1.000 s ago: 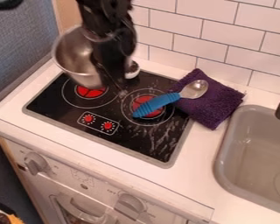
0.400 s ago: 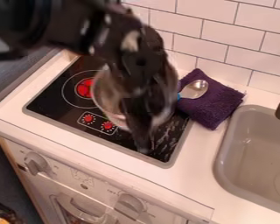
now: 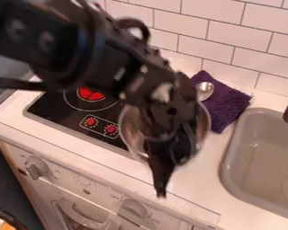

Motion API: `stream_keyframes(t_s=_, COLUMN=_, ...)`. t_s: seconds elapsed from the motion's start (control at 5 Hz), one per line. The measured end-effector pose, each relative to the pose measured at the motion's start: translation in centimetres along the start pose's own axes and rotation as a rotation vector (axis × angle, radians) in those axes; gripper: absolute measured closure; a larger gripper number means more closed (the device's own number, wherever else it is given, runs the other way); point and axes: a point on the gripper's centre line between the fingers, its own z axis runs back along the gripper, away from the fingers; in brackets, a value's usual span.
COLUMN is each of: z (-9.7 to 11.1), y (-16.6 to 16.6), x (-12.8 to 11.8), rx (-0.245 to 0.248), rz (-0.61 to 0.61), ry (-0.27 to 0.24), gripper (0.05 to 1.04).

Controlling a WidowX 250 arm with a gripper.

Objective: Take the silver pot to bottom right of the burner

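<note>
A: How does the arm sit?
B: The thick, glossy black robot arm comes in from the far left, crosses above the cooktop and bends downward. The black two-finger gripper hangs over the cooktop's near right part, its dark tip pointing steeply down toward the near edge of the counter.

A: Is it holding anything?
B: It's clamped on the round silver metal pot, though I can't tell exactly where it bites; the gripper hides that.

A: And where is the pot?
B: Behind the gripper, over the near right of the flat, shiny black cooktop. Its curved wall shows to both sides. I can't tell whether its base touches anything.

A: What surrounds it?
B: On the left of the cooktop there's a round red burner mark, ringed by a thin pale circle. Right of the cooktop lies a nubbly purple cloth, with a smooth, oval silver spoon bowl on it. Farther right is a grey, round-cornered sink, set in the smooth white counter. Glossy white rectangular tiles line the far wall.
</note>
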Motion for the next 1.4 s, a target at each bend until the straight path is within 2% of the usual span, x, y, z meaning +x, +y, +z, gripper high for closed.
stream_keyframes(t_s=0.2, z=-1.2, y=-0.5, x=0.0, rx=-0.024, rz=-0.002, ry=0.023, gripper=1.011)
stream_keyframes(t_s=0.4, z=-1.7, y=0.5, x=0.2, rx=0.006, rz=0.005, ry=0.041, gripper=0.980)
stream_keyframes(t_s=0.6, z=-1.6, y=1.7, x=-0.2, rx=0.032, rz=0.055, ry=0.055, gripper=0.806)
stream_keyframes(t_s=1.0, z=-1.5, y=2.2, x=-0.8, rx=0.034, rz=0.098, ry=0.081, gripper=0.221)
stream_keyframes(t_s=1.2, z=-0.8, y=2.3, x=-0.8, rx=0.037, rz=0.096, ry=0.072, gripper=0.073)
stream_keyframes(t_s=1.4, z=0.6, y=3.0, x=-0.5, rx=0.031, rz=0.107, ry=0.027, gripper=0.078)
